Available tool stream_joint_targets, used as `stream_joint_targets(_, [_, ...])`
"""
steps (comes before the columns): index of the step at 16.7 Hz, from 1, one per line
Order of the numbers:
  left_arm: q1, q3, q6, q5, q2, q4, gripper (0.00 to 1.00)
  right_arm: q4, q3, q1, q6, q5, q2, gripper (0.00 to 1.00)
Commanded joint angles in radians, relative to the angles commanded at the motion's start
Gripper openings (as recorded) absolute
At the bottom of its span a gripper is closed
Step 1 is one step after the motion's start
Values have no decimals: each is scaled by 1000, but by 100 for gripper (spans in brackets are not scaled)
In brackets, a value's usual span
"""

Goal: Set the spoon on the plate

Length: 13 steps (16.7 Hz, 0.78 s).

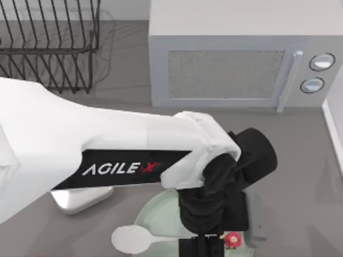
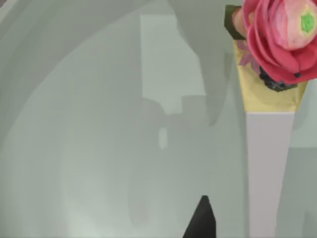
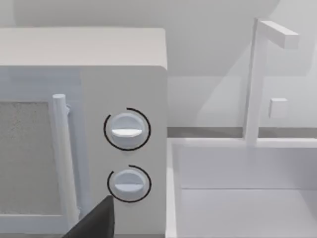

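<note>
The white spoon [image 1: 131, 239] lies level near the table's front edge. Its oval bowl sticks out past the left rim of the pale mint plate [image 1: 155, 211], and its handle runs right, under my left gripper [image 1: 206, 243]. That gripper points straight down over the plate, and its arm covers most of the plate. In the left wrist view the glossy plate [image 2: 99, 148] is close below. Whether the spoon rests on the plate or hangs just above it cannot be told. My right gripper [image 3: 94, 224] is parked off to the right, facing the microwave.
A pink flower [image 1: 231, 239] with a gold collar on a white strip [image 2: 270, 168] lies beside the gripper on its right. A silver scale [image 1: 80, 199] peeks out under the left arm. A microwave [image 1: 225, 69] and a wire dish rack [image 1: 48, 43] stand at the back, with a white bin [image 3: 237, 198] at the far right.
</note>
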Motion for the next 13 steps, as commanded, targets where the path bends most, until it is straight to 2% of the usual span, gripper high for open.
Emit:
stream_joint_targets(7, [0, 0, 0, 0, 0, 0, 98, 0, 0, 0, 0, 0, 0, 100])
stream_joint_targets(13, [0, 0, 0, 0, 0, 0, 100, 0, 0, 0, 0, 0, 0, 100])
